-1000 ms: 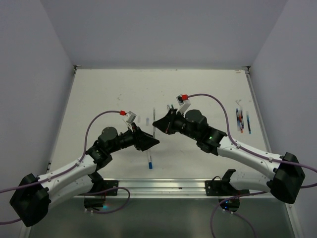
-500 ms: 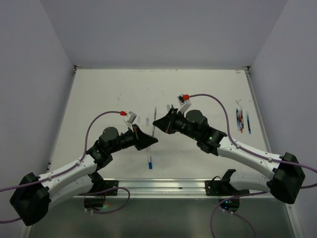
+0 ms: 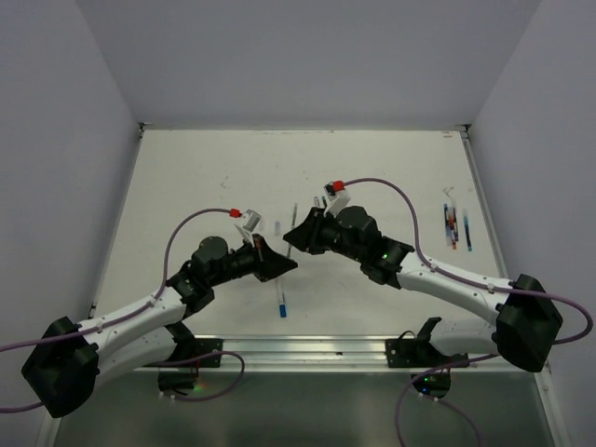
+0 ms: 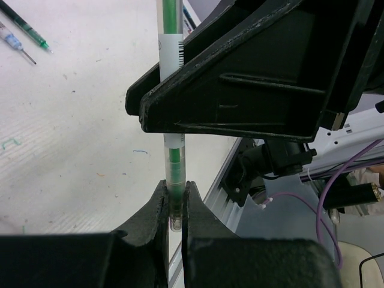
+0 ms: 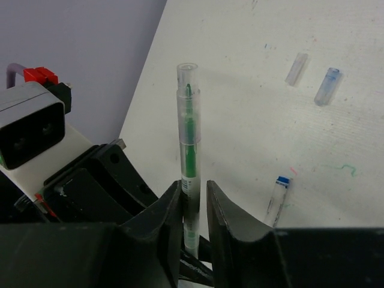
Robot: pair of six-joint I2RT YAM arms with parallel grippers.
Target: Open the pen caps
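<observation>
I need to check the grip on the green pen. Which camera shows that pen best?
The right wrist view: the green pen runs unblocked from the right gripper up to its clear end. In the left wrist view the right gripper hides its middle, and the left gripper pinches its end. The top view shows only a thin sliver.

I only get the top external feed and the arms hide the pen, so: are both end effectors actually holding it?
Observer: Yes for the left: its wrist view shows the left end effector pinching one end of the green pen.
Operator: And the right?
Observer: The right end effector is still closing around the barrel further along, seen in its wrist view.
Operator: Cap off yet?
Observer: No; a clear cap is on the free end beyond the right end effector.
</observation>
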